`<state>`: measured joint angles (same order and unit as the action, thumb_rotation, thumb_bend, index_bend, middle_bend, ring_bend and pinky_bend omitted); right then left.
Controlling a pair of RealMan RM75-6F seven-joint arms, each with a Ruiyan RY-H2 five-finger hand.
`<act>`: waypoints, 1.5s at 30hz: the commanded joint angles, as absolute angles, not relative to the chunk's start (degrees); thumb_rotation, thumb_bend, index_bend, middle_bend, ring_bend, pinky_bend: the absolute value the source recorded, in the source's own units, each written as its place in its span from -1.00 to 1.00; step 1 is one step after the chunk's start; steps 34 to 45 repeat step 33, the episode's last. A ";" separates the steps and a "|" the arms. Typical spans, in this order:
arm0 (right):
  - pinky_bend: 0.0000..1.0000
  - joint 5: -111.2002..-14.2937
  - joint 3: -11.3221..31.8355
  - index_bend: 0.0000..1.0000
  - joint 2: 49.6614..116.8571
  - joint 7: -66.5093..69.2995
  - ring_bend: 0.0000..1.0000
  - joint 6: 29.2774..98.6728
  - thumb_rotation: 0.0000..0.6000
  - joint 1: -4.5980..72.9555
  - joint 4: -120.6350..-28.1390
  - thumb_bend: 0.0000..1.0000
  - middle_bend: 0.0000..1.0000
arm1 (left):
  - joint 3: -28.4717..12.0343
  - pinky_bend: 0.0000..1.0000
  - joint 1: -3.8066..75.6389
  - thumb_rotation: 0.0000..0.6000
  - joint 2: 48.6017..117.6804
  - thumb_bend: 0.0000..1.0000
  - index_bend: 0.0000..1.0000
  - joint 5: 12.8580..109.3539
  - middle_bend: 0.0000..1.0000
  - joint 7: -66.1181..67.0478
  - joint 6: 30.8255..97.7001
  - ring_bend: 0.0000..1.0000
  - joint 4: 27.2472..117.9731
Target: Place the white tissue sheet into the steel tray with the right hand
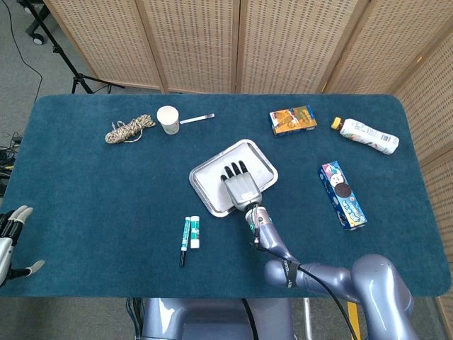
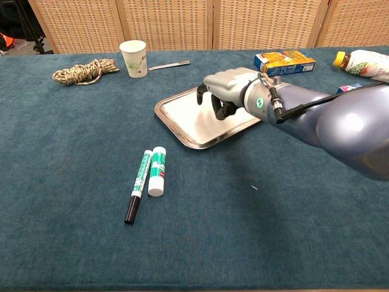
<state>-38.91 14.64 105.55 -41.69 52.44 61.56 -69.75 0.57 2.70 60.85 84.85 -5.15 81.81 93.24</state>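
The steel tray (image 1: 200, 167) lies tilted near the table's middle, its rim (image 2: 176, 131) bright in the chest view. Its floor looks white and flat, and I take this for the white tissue sheet (image 1: 210, 186) lying inside, though I cannot tell it apart from the steel for sure. My right hand (image 1: 241, 185) hovers over the tray's near right part, lifted clear of it (image 2: 228, 90), fingers spread and bent downward with nothing between them. My left hand (image 1: 10, 237) hangs off the table's left edge, fingers apart and empty.
Two markers (image 1: 190, 235) lie in front of the tray. A paper cup (image 1: 168, 119), a rope coil (image 1: 129, 130) and a thin stick (image 1: 197, 119) sit at the back left. An orange box (image 1: 292, 120), a bottle (image 1: 366, 134) and a cookie pack (image 1: 342, 195) stand on the right.
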 commanded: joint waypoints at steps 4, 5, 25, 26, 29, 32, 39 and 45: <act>-1.00 -48.87 17.14 -0.63 98.61 -33.57 -1.00 56.70 1.00 58.76 -81.14 -0.27 -0.87 | 0.79 -1.00 2.74 1.00 60.77 -1.00 -1.00 85.20 -1.00 -5.15 81.72 -1.00 93.05; -1.00 -50.69 16.95 -0.65 97.18 -32.33 -1.00 57.38 1.00 57.95 -83.03 -0.62 -0.89 | 0.83 -1.00 2.71 1.00 60.74 -1.00 -1.00 85.32 -1.00 -5.19 81.82 -1.00 93.00; -1.00 -81.15 1.41 -0.78 73.71 -6.63 -1.00 82.54 1.00 30.76 -91.16 -1.00 -1.00 | 0.22 -1.00 0.88 1.00 63.42 -1.00 -1.00 87.53 -1.00 -1.53 87.66 -1.00 91.01; -1.00 -81.30 0.49 -0.79 73.16 -4.66 -1.00 84.22 1.00 28.65 -89.89 -1.00 -1.00 | 0.07 -1.00 0.75 1.00 63.77 -1.00 -1.00 87.77 -1.00 -1.15 88.29 -1.00 90.75; -1.00 -83.35 -1.55 -0.79 72.37 1.22 -1.00 88.37 1.00 23.87 -85.51 -1.00 -1.00 | -0.10 -1.00 0.37 1.00 64.63 -1.00 -1.00 88.50 -1.00 -0.42 89.75 -1.00 90.12; -1.00 -84.49 -2.32 -0.79 72.16 4.46 -1.00 90.95 1.00 20.67 -82.55 -1.00 -1.00 | -0.18 -1.00 0.03 1.00 64.96 -1.00 -1.00 89.22 -1.00 -0.13 90.98 -1.00 89.85; -1.00 -84.90 -2.56 -0.80 72.10 5.37 -1.00 91.97 1.00 19.45 -81.67 -1.00 -1.00 | -0.16 -1.00 -0.14 1.00 65.03 -1.00 -1.00 89.51 -1.00 -0.04 91.45 -1.00 89.78; -1.00 -84.90 -2.56 -0.80 72.10 5.37 -1.00 91.97 1.00 19.45 -81.67 -1.00 -1.00 | -0.16 -1.00 -0.14 1.00 65.03 -1.00 -1.00 89.51 -1.00 -0.04 91.45 -1.00 89.78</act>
